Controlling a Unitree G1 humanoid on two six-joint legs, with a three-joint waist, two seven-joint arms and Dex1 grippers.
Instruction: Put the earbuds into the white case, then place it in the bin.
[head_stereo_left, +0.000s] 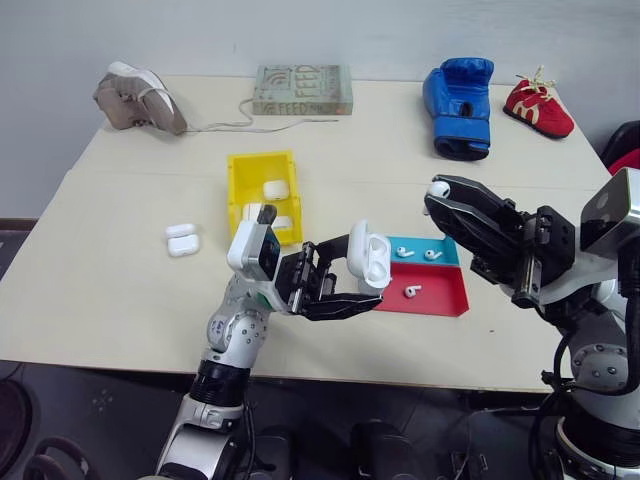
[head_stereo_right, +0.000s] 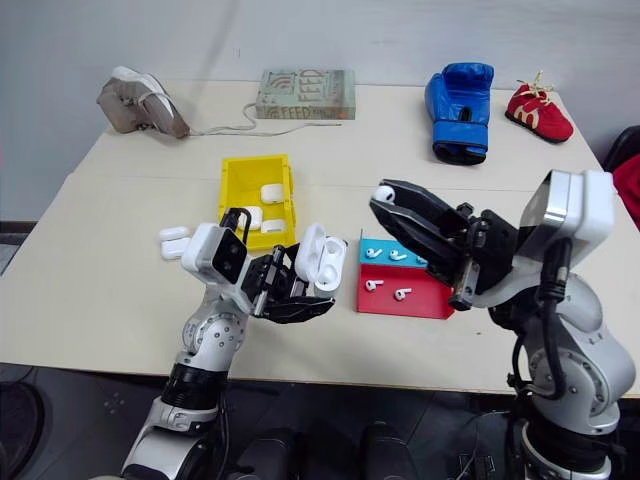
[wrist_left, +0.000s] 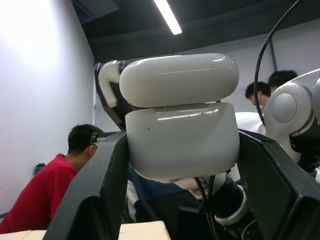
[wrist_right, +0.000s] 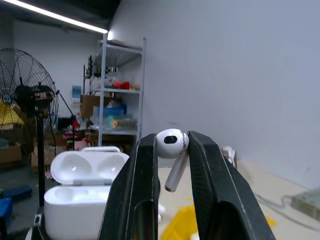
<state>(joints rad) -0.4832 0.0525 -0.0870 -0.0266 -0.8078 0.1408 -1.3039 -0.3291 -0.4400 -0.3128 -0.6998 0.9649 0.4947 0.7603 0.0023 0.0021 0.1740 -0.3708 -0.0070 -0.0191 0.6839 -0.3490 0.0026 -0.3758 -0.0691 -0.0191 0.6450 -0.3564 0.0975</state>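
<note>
Two grippers lifted mid-frame, each grasping something.
Left gripper (head_stereo_left: 352, 281) clamps the open white case (head_stereo_left: 370, 256); right gripper (head_stereo_left: 437, 190) pinches an earbud (wrist_right: 171, 153).

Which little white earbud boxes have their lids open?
The glossy white case pinched in the left gripper, held up above the table. Its hinged lid stands open. The white case on the table beside the yellow plastic bin is open too; those in the bin are all closed.
</note>
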